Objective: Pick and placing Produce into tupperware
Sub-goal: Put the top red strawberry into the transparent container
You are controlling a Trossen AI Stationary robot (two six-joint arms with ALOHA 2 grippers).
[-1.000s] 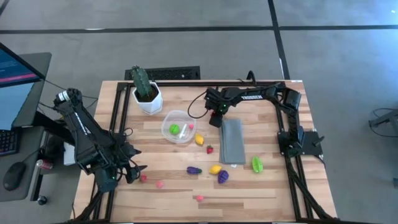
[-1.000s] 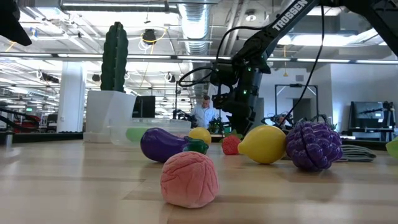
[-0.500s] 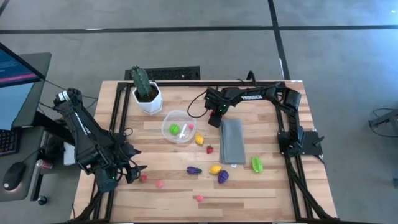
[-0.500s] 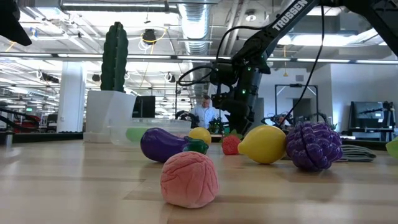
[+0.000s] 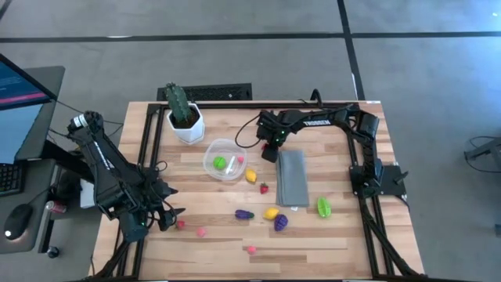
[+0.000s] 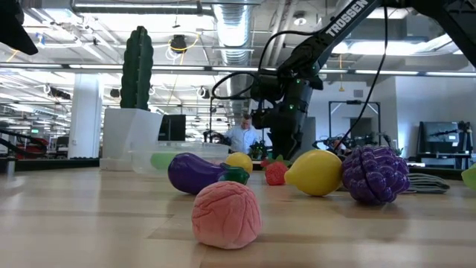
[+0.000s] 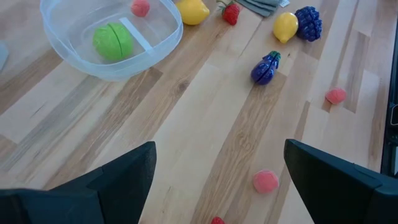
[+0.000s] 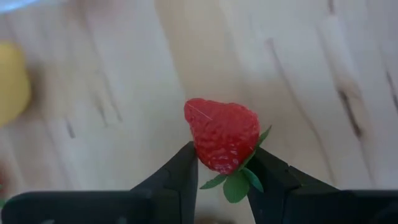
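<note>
**Strawberry pinched, bowl close by**

Right gripper [image 8: 222,171] is narrowed to a small gap, both fingers pressed on a red toy strawberry [image 8: 222,134] near its leafy end. Looks light, small and bumpy, probably firm; its tapered shape could squirt out, so a grip across the widest part seems safest. In the high view it hangs just beside the clear bowl [image 5: 212,149], which holds a green and a pink piece. Left gripper [image 7: 214,180] is spread wide, empty, over the table's near-left area.
</note>
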